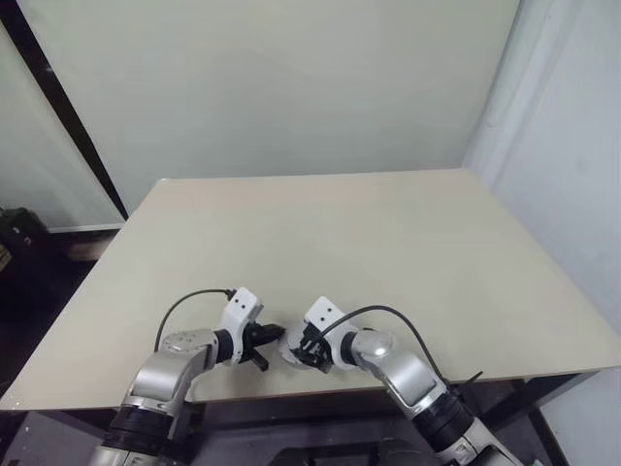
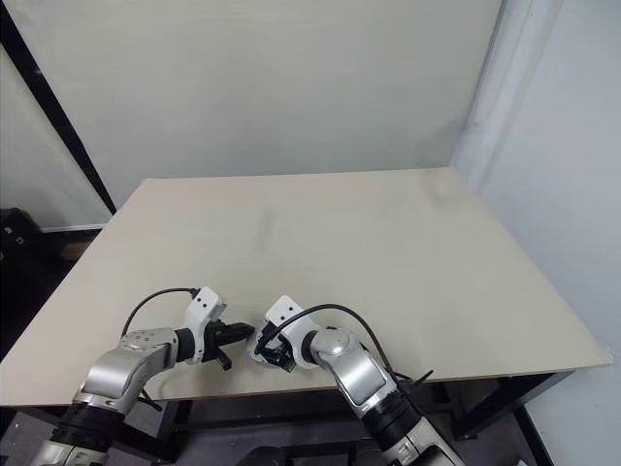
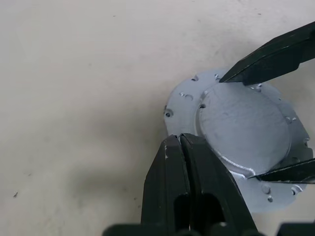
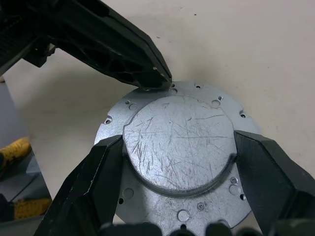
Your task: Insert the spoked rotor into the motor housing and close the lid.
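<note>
Metal sits between my two claws near the front edge of the table [image 1: 388, 223]: a pale silver round part with a scratched raised face and a flange [image 4: 162, 206] dotted with small holes. I take it for the lid [image 4: 182, 123], held above the tabletop. What lies under it I cannot tell. My right gripper [image 4: 177, 152] is spread wide and clamped across the raised face, one black finger against each side of its edge. I judge that hold is there to keep the part centred and stop it sliding while it is worked on. My left gripper [image 3: 179, 142] has its two fingers pressed tight together with nothing between them, so they make a single blunt point. That point rests on the flange just beside the raised face, on the side away from my right wrist. I read it as a pusher and not a grasp: closed fingers give a stiff tip for pressing the rim down or nudging it round. Both arms reach in from opposite sides so that neither blocks the other. If the closing step is what is in hand, the risk is pressing on one side alone and tilting the part instead of seating it evenly.
</note>
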You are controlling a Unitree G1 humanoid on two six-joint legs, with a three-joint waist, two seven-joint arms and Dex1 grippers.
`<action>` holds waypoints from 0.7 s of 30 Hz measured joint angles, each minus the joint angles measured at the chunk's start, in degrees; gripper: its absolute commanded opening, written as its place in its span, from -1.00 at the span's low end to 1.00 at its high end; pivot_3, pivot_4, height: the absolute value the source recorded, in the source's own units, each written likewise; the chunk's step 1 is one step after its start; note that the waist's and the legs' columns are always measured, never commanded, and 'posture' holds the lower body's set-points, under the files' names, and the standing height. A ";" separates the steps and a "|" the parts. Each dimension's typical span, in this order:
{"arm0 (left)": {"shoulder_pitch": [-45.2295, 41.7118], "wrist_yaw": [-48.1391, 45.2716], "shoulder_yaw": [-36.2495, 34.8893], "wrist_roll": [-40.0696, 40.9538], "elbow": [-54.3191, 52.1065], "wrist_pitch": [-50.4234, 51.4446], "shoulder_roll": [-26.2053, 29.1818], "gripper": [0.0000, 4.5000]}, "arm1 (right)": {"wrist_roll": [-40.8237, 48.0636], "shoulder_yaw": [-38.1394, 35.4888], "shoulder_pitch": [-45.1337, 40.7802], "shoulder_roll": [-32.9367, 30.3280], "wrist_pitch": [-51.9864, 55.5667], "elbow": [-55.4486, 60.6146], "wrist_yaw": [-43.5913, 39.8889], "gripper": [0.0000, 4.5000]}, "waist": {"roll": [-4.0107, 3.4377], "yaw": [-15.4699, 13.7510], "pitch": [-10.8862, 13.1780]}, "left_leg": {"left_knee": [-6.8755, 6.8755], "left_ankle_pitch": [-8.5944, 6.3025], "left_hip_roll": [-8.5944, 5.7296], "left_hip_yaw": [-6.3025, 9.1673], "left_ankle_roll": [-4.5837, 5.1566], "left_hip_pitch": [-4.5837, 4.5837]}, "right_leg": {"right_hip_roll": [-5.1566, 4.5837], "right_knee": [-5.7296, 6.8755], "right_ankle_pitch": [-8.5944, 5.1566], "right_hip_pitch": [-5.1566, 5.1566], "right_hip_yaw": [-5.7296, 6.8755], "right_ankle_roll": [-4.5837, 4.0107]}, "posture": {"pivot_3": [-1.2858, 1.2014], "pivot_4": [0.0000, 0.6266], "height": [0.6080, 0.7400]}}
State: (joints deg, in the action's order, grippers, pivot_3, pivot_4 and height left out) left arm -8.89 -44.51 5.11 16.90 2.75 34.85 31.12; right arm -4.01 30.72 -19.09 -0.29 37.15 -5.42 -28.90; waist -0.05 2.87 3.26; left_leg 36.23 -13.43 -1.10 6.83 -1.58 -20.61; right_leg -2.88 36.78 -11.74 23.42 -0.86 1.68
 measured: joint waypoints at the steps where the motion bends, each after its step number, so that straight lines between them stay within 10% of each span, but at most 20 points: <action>1: 0.02 -0.04 -0.12 0.04 -0.03 0.17 0.01 -1.00 | 0.00 -0.06 0.16 0.15 -0.12 -0.02 0.26 0.43 | 0.00 0.00 0.00 | 0.00 0.00 0.00 0.00 0.00 0.00 | 0.00 0.00 0.00 0.00 0.00 0.00 | 0.03 -1.00 1.00; 21: 1.16 -0.31 -0.28 0.66 -1.65 1.12 -0.01 -1.00 | -0.55 1.49 -0.55 -0.82 -0.96 -0.35 1.19 0.43 | 0.00 -0.01 0.00 | -0.01 0.00 0.00 0.02 -0.01 0.00 | 0.00 0.00 0.00 0.01 0.00 0.00 | 0.03 -1.00 1.00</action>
State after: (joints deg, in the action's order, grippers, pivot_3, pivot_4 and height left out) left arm -7.73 -44.82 4.83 17.56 1.10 35.98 31.11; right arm -4.55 32.21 -19.64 -1.11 36.18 -5.77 -27.71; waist -0.05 2.86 3.26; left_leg 36.22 -13.43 -1.09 6.85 -1.59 -20.61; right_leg -2.88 36.78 -11.74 23.42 -0.86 1.68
